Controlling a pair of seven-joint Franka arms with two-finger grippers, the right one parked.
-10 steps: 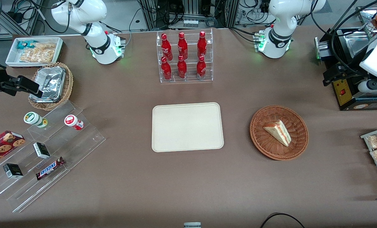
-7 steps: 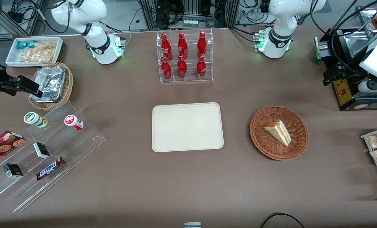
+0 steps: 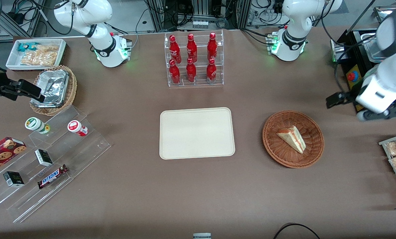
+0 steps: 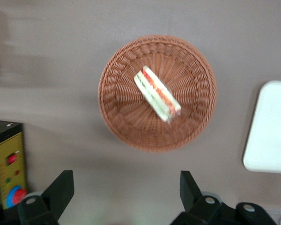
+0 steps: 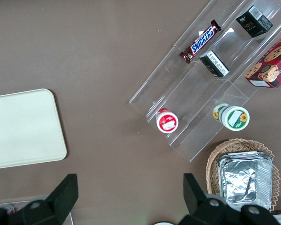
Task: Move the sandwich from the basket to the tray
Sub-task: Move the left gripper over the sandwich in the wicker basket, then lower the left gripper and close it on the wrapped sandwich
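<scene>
Hovering wide open and holding nothing, the gripper [image 4: 126,197] shows in the left wrist view as two dark fingers [image 4: 61,190] spread well apart, with the basket [image 4: 113,117] framed between them and lower down. In the front view the working arm [image 3: 380,89] reaches in from its own end of the counter, high above the cloth, its dark tip pointing toward the basket [image 3: 274,147] but not yet over it; it is well apart from the rim.

The sandwich [image 3: 292,138] lies on its side in the middle of the basket, a white triangular wedge with its red and green filling edge showing [image 4: 157,93]. By its look it is light and soft, bread that would dent or shear apart under a hard squeeze, and the layers could slide against each other. The safest hold is probably across the two flat bread faces near the thick middle of the wedge, fingers turned to lie along its long cut edge, closing only gently. The thin corner would likely crumple. The basket is shallow, so its weave should not hinder a straight descent.

The tray [image 3: 171,149] sits bare at the centre of the counter, just beside the basket toward the parked arm's end, nearer the front edge than the rack of red bottles [image 3: 192,59].
</scene>
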